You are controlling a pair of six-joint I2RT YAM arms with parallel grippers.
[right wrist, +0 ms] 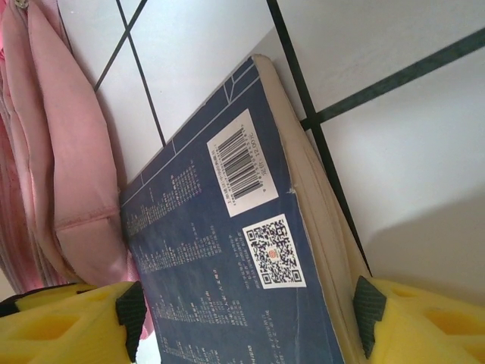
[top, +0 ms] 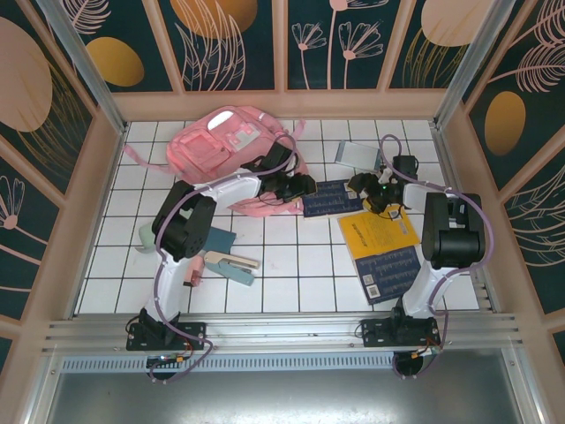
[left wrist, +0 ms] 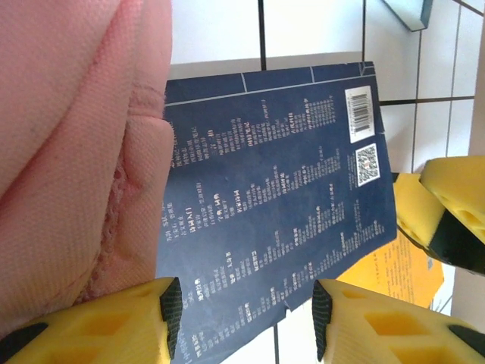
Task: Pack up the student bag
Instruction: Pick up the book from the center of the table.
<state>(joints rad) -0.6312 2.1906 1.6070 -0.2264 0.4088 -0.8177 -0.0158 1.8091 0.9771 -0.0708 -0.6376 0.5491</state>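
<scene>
- large soft pink fabric backpack (top: 225, 146): lies at 11 o'clock on white tiled table (top: 282, 265)
- flat dark blue rectangular book (top: 331, 199): touches bag's 4 o'clock edge
- left claw (left wrist: 246, 312): jaws apart over book; bag just beside, at 9 o'clock in wrist view
- right claw (right wrist: 248, 315): jaws apart over book's barcode end; bag near, at 10 o'clock
</scene>
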